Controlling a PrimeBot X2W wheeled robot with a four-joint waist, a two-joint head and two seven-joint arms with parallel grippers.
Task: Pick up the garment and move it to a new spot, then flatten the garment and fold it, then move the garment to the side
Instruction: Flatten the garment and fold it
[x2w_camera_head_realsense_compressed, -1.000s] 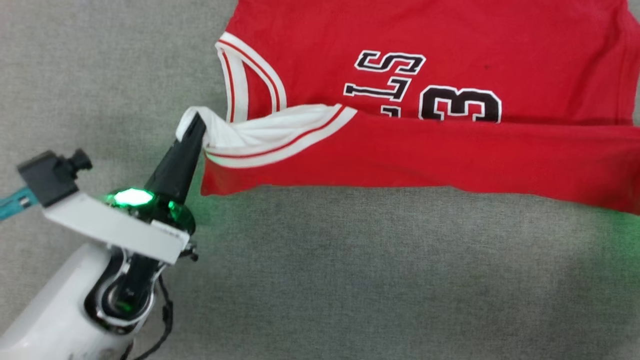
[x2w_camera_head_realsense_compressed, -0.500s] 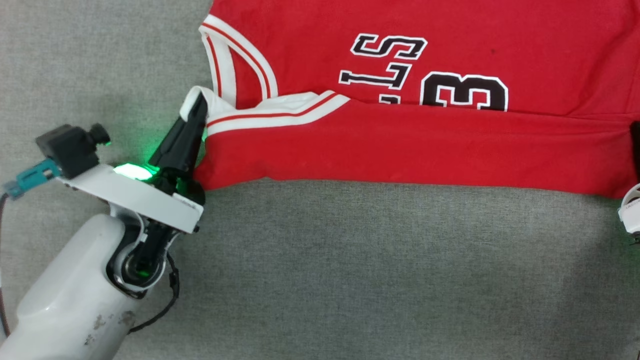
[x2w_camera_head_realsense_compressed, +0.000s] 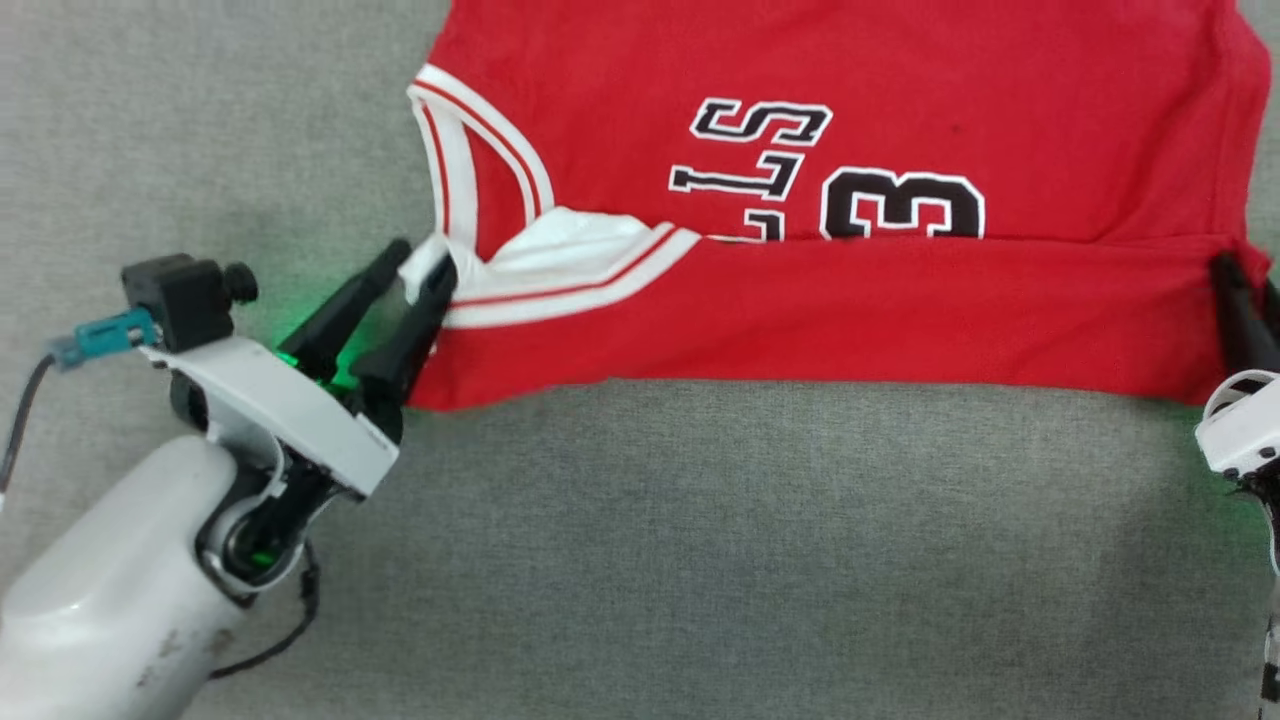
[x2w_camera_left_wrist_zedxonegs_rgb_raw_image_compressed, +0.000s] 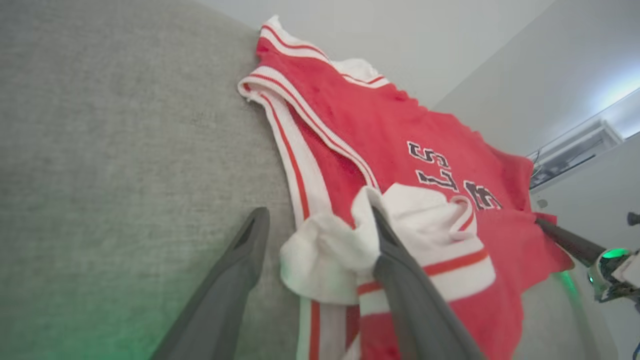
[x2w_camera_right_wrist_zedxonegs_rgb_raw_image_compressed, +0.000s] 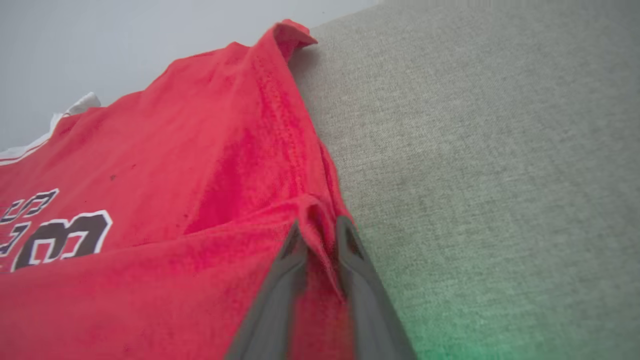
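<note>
One red garment (x2w_camera_head_realsense_compressed: 850, 310) lies folded, apparently lengthwise.

grey woven cloth (x2w_camera_head_realsense_compressed: 700, 560) spread flat underneath, evenly textured, tinged green near the head view's left and right edges. beyond its far edge, plain pale wall (x2w_camera_left_wrist_zedxonegs_rgb_raw_image_compressed: 450, 45). against it, long white slatted unit (x2w_camera_left_wrist_zedxonegs_rgb_raw_image_compressed: 575, 150), blurred.

That jersey T-shirt (x2w_camera_head_realsense_compressed: 900, 310) is bright red, its sleeve (x2w_camera_head_realsense_compressed: 565, 238) white, trim (x2w_camera_head_realsense_compressed: 440, 150) white-and-red striped, chest print (x2w_camera_head_realsense_compressed: 900, 205) black outlined white, against a plain grey woven surface (x2w_camera_head_realsense_compressed: 700, 550).
</note>
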